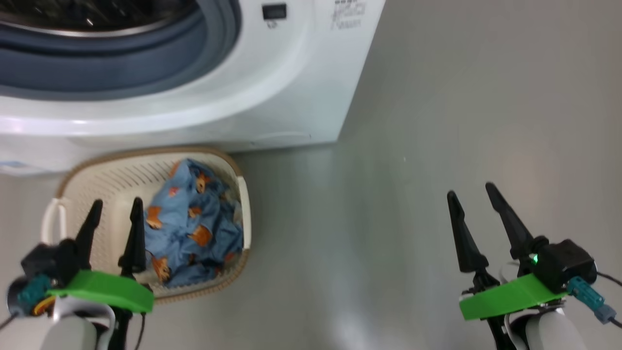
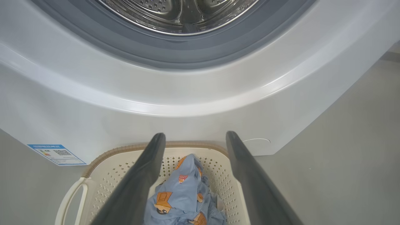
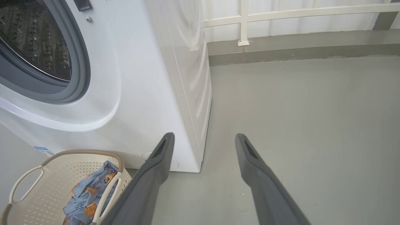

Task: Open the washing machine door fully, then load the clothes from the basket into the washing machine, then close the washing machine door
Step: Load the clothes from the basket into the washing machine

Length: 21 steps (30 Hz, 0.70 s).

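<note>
Left claw (image 1: pixel 117 201) hangs released over the basket (image 1: pixel 104 177), jaws spread; the clothes (image 1: pixel 194 223) lie just to its right inside, their bundle running lengthwise toward the washing machine (image 1: pixel 272 97); right claw (image 1: pixel 471 190), also released, hovers well apart over the floor (image 1: pixel 413 121); the left arm looks the nearer one.

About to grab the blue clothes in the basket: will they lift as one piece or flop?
Likely floppy: the clothes lie crumpled in soft folds, so a pinch would probably lift one fold while the rest hangs. Probably light: the bundle fills only part of the basket. Trailing ends might catch its rim.
</note>
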Motion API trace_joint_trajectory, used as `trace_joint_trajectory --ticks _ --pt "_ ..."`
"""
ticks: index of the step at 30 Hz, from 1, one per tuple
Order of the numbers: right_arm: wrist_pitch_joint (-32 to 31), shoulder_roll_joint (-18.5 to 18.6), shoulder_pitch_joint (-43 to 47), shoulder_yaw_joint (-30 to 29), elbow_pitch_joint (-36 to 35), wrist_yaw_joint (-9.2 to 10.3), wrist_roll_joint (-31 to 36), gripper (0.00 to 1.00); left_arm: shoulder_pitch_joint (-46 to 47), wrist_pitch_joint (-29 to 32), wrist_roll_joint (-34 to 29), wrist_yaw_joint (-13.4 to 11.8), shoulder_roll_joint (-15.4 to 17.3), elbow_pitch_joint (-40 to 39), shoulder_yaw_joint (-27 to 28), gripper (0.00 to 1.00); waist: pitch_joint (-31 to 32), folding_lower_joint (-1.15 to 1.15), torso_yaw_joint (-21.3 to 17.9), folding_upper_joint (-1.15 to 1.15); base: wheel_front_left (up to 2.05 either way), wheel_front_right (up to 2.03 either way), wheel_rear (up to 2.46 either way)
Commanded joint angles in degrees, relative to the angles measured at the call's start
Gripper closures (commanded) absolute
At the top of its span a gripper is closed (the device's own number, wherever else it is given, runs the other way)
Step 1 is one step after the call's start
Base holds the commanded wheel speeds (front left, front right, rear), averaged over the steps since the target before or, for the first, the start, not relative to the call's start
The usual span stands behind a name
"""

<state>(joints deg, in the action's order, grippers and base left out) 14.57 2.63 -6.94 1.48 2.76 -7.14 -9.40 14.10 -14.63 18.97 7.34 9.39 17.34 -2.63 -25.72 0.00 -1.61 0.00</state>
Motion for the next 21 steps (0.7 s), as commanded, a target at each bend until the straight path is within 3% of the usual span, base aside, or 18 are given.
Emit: trace_joint_trajectory --ticks 1,14,21 --pt "0.43 0.25 -1.13 1.84 -1.92 -0.35 -0.49 0.0 2.18 -0.37 0.98 0.14 2.49 0.44 1.08 0.0 -6.18 0.0 -2.0 0.0 0.0 0.0 0.0" --pt "0.43 0.25 -5.14 3.43 -3.72 -0.35 -1.13 0.0 13.7 -0.37 7.77 0.14 10.03 13.97 -5.59 0.0 -17.55 0.0 -4.15 0.0 0.0 0.0 0.0" --pt "0.43 0.25 -6.11 3.89 -4.71 -0.35 -2.44 0.0 19.1 -0.37 13.0 0.14 14.8 22.33 -13.24 0.0 -21.64 0.0 -5.63 0.0 0.0 0.0 0.0"
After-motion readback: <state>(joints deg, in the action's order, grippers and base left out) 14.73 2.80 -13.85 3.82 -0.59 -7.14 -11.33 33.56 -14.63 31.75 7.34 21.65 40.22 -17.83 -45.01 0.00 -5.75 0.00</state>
